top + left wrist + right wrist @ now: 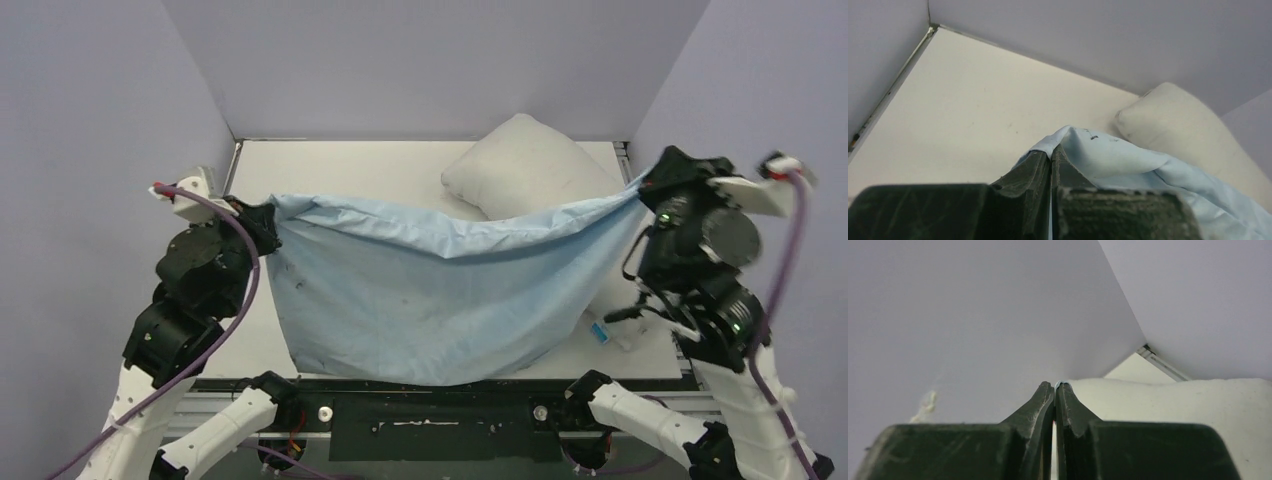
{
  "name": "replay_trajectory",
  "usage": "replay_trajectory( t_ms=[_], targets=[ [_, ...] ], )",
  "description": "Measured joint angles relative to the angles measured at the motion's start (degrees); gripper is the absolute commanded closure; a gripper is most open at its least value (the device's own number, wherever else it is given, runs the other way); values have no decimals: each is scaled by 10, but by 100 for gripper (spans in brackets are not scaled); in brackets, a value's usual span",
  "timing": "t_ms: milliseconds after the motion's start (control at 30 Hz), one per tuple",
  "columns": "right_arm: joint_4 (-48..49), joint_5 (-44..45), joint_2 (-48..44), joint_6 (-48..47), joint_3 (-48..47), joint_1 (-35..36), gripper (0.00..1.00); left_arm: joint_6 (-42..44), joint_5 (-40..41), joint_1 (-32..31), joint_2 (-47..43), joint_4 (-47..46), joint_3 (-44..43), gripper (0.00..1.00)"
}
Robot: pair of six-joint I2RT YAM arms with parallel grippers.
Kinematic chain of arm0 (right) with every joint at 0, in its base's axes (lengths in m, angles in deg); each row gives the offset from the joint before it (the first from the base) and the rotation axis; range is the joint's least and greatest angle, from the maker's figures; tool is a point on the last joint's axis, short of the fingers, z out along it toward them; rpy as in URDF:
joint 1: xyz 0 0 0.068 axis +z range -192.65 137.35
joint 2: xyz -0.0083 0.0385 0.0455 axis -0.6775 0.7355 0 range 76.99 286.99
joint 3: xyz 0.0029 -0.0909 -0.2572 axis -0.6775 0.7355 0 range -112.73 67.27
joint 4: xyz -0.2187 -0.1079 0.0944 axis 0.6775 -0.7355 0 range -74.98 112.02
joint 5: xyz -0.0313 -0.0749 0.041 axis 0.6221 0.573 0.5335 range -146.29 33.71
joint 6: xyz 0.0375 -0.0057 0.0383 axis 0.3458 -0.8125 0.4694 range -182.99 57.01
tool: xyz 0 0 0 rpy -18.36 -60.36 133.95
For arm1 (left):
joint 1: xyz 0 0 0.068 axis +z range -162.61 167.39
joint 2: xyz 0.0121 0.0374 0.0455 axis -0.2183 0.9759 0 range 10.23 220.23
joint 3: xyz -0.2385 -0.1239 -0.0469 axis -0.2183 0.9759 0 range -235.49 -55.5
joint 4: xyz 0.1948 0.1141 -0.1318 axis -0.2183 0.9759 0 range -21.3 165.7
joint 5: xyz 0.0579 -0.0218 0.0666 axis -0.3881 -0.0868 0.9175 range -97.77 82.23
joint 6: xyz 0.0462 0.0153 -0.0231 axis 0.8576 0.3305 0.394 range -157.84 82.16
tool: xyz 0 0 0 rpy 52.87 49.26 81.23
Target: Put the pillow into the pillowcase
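The light blue pillowcase (430, 295) hangs stretched between both arms, sagging down to the near table edge. My left gripper (268, 226) is shut on its left corner, and blue cloth (1108, 155) folds over the left fingertips. At the far right, my right gripper (648, 187) is shut on the other corner; only a sliver of blue (1062, 383) shows at its tips. The off-white pillow (525, 165) lies at the back right of the table, behind the raised cloth, its lower part mostly hidden. The pillow (1188, 130) also shows in the left wrist view, and the pillow (1168, 405) fills the right wrist view's lower right.
Lavender walls (430, 60) enclose the white table (340, 170) on three sides. A small white and blue tag on the pillow shows near the right arm, by the pillowcase's lower right edge. A metal rail (625, 155) runs along the table's right side.
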Motion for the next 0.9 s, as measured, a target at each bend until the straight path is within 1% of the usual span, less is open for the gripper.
replay_trajectory(
  t_ms=[100,167,267,333,367,433,533,600,700,767,900],
  targets=[
    [-68,-15,96,-1,-25,0,100,1,0,0,10,18,45,100],
    [-101,-31,153,-2,-33,0,100,7,3,0,19,29,57,100],
    [-120,-59,217,-16,-33,-8,100,27,22,0,32,31,57,100],
    [-113,-85,239,-33,-36,-33,100,47,53,0,35,31,53,100],
    [-116,-99,248,-37,-49,-53,100,59,70,0,35,30,46,100],
    [-120,-124,274,-42,-107,-97,100,78,97,0,34,20,29,100],
    [-101,-139,298,-48,-192,-129,100,103,122,0,22,-7,-3,100],
    [-78,-150,293,-51,-216,-129,100,109,118,0,11,-19,-19,100],
    [-47,-161,260,-55,-206,-128,100,111,82,0,-18,-34,-29,100],
    [-16,-154,220,-53,-170,-128,100,110,52,0,-38,-37,-33,100],
    [53,-130,108,-52,-73,-128,100,96,-18,0,-72,-42,-48,100]
  ],
)
